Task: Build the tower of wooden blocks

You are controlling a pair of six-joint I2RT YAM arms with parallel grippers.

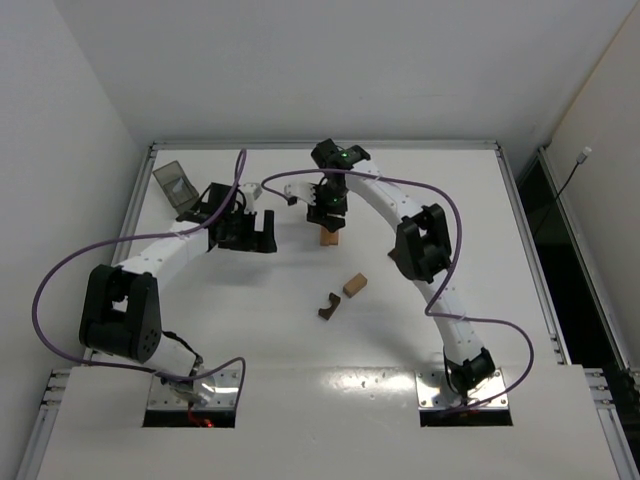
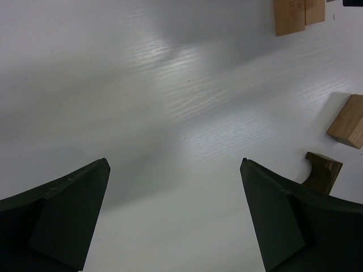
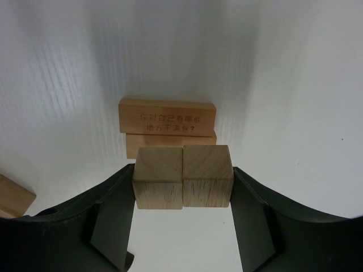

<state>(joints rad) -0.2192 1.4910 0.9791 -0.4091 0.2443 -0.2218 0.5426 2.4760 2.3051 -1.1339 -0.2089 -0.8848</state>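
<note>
My right gripper (image 3: 183, 184) is shut on two light tan cubes (image 3: 159, 177) held side by side between its fingers. They are right over two light tan bricks (image 3: 167, 116) lying side by side, one printed with small characters. I cannot tell whether the cubes touch the bricks. In the top view the right gripper (image 1: 331, 212) stands over these bricks at the table's middle back. A loose tan block (image 1: 354, 285) and a dark arch (image 1: 329, 306) lie nearer. My left gripper (image 1: 247, 233) is open and empty, left of the bricks.
A small dark translucent tray (image 1: 173, 183) sits at the back left corner. The left wrist view shows the bricks (image 2: 298, 16), the tan block (image 2: 347, 121) and the arch (image 2: 323, 170) at its right edge. Purple cables loop over both arms.
</note>
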